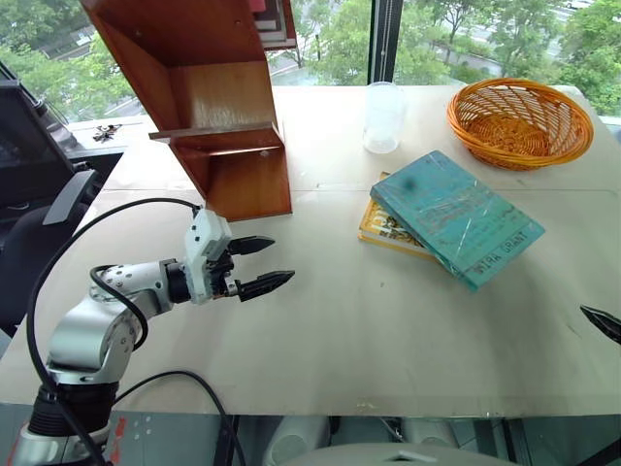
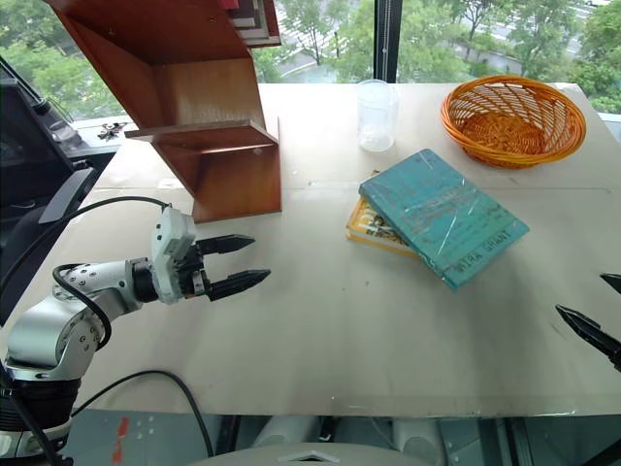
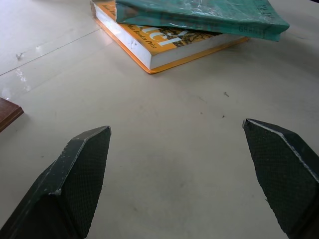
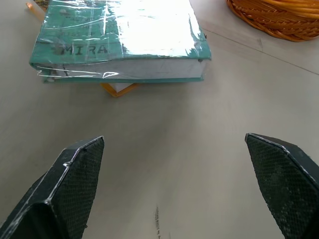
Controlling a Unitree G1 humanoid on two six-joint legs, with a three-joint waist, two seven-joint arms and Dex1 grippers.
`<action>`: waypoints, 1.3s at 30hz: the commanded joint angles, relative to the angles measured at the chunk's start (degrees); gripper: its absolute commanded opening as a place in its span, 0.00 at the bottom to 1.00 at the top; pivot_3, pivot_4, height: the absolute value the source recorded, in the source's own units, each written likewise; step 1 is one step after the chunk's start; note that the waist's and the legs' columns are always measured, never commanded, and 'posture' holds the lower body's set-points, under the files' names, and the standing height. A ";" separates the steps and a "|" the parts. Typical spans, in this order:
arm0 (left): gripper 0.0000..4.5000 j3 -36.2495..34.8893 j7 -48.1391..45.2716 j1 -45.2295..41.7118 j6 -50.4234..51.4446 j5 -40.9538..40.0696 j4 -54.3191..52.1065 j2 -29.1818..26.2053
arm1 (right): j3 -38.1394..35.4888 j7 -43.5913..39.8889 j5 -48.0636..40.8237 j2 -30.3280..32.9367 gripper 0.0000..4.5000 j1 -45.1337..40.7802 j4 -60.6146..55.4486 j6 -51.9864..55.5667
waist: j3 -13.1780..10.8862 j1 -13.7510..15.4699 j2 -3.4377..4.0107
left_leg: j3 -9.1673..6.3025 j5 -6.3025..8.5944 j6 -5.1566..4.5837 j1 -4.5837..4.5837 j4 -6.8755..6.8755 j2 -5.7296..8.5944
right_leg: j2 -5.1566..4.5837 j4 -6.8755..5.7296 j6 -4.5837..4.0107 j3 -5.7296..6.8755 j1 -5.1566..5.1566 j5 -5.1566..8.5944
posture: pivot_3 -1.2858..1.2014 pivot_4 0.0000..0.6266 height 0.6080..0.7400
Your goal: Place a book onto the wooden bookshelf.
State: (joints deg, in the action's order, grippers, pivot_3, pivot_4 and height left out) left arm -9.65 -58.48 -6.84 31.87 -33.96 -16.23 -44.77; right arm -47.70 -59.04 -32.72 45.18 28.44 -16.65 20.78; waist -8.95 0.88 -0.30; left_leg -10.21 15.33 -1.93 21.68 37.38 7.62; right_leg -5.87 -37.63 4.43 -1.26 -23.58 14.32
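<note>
The book (image 1: 456, 216) lies flat on the table (image 1: 340, 320), on top of a yellow book (image 1: 386, 229), right of the wooden bookshelf (image 1: 209, 107). The left gripper (image 1: 262, 264) is below the bookshelf, its 2 fingers apart and empty. The right gripper (image 4: 174, 189) faces the book, also spread wide.

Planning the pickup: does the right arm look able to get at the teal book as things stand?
Probably yes. The right gripper has its jaws open, and bare table lies between it and the teal book, which sits atop the yellow book.
</note>
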 commanded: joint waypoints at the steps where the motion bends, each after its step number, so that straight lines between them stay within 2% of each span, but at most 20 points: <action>1: 0.98 -0.99 0.32 -1.89 -0.42 -1.65 -0.95 0.62 | -0.77 5.95 -1.85 -0.23 1.00 -4.82 -2.48 1.46 | 0.00 0.00 0.00 | 0.00 0.01 -0.01 0.01 -0.01 0.00 | 0.00 0.03 0.00 0.00 0.00 0.00 | 0.52 0.24 1.00; 4: 0.98 -0.12 1.75 -5.02 1.09 -4.39 -2.72 3.55 | 1.76 19.06 -3.92 0.38 1.00 -13.51 -10.11 10.44 | -0.08 -0.28 0.03 | 0.14 0.01 -0.01 -0.01 0.02 -0.01 | 0.01 -0.01 0.01 -0.01 -0.02 -0.02 | 0.52 0.24 1.00; 8: 0.98 0.49 2.67 -7.09 3.25 -7.30 -5.69 5.14 | 7.29 24.66 -8.02 4.99 1.00 -21.81 -13.84 22.48 | -0.05 -0.09 -0.02 | 0.24 0.01 -0.02 -0.01 0.03 -0.06 | 0.05 -0.07 0.12 -0.19 -0.07 -0.09 | 0.52 0.24 1.00; 9: 0.99 0.95 2.45 -7.40 3.20 -7.73 -6.99 5.17 | 10.31 27.53 -7.84 6.11 0.94 -26.16 -12.49 25.85 | -0.07 -0.16 -0.06 | 0.23 0.00 -0.02 0.00 0.03 -0.06 | 0.06 -0.06 0.12 -0.18 -0.08 -0.09 | 0.52 0.24 1.00; 12: 1.00 2.34 1.33 -7.50 1.40 -7.77 -10.94 5.16 | 23.63 33.68 -1.94 8.25 0.71 -41.80 -4.33 31.25 | -0.14 -0.47 -0.18 | 0.37 0.00 -0.02 0.00 0.06 -0.06 | 0.07 -0.05 0.12 -0.15 -0.09 -0.10 | 0.52 0.24 1.00; 13: 1.00 2.55 1.50 -7.28 1.25 -7.88 -11.84 5.25 | 26.00 34.29 -0.55 8.46 0.61 -44.56 -2.54 31.59 | -0.14 -0.55 -0.20 | 0.40 0.00 -0.03 0.04 0.07 -0.05 | 0.05 -0.02 0.12 -0.13 -0.11 -0.10 | 0.52 0.24 1.00; 18: 1.00 1.59 4.51 -5.98 3.27 -11.62 -15.78 6.30 | 42.86 36.30 12.59 8.36 0.03 -59.82 14.64 31.08 | -0.14 -0.03 -0.22 | 0.38 0.00 -0.02 0.21 0.05 -0.06 | 0.04 0.05 0.12 -0.15 -0.30 -0.09 | 0.52 0.24 1.00; 24: 1.00 1.60 6.15 -2.36 3.05 -11.49 -18.72 5.49 | 52.86 28.15 17.61 7.96 0.01 -68.25 24.96 31.35 | -0.15 -0.29 -0.21 | 0.43 0.00 -0.03 0.37 0.02 -0.07 | 0.04 0.27 0.12 -0.16 -0.41 -0.09 | 0.52 0.24 1.00; 30: 1.00 2.08 7.75 -0.55 2.50 -11.02 -19.32 5.92 | 54.46 23.13 16.51 4.11 0.01 -71.67 23.18 33.60 | -0.15 -0.49 -0.21 | 0.42 0.01 -0.03 0.31 0.01 -0.07 | 0.05 0.14 0.12 -0.16 -0.41 -0.09 | 0.52 0.24 1.00; 39: 1.00 3.07 9.38 0.95 2.13 -8.91 -18.20 5.50 | 54.30 22.32 16.43 -1.63 0.01 -72.12 19.69 35.41 | -0.15 -0.78 -0.21 | 0.41 0.01 -0.03 0.31 0.04 -0.07 | 0.05 0.10 0.12 -0.16 -0.42 -0.09 | 0.52 0.24 1.00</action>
State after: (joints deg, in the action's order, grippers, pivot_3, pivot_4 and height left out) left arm -6.18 -49.63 -6.00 34.95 -43.30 -33.23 -38.83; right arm 8.57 -36.65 -15.99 43.53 -43.01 6.11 55.74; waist -9.10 0.10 -0.51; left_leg -9.80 15.34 -1.97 21.98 37.42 7.56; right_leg -5.82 -37.53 4.55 -1.42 -24.00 14.22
